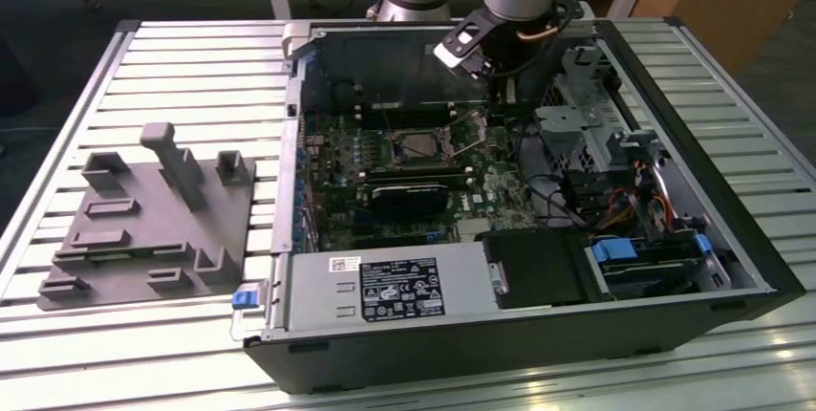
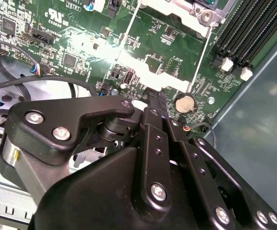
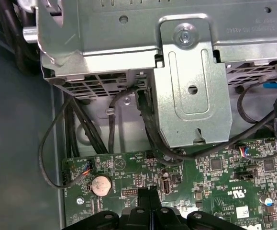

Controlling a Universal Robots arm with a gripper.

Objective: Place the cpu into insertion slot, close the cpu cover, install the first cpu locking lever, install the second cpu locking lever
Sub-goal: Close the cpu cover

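Black two-fingered gripper hung low inside an open black computer case. Its slim fingers were clenched together with nothing visible between them. Its tips were close to a green motherboard, near a round silver coin battery. Whether they touched the board could not be told.

In the exterior view, the gripper stood just to the exterior view's right of the insertion slot. That slot was a small square socket with a grey centre and a pale metal rim, near the middle of the board. Whether the cpu lay in it could not be told.

In the second wrist view, thin bare-metal rods ran from the socket's silvery edge toward the fingertips. A longer black rectangular card sat just beside the socket, on its side nearer the exterior camera.

In the first wrist view, a silver sheet-metal drive cage and loose black cables lay beyond the board. The case rested on a ridged aluminium table. A grey moulded fixture sat beside it, on the exterior view's left.
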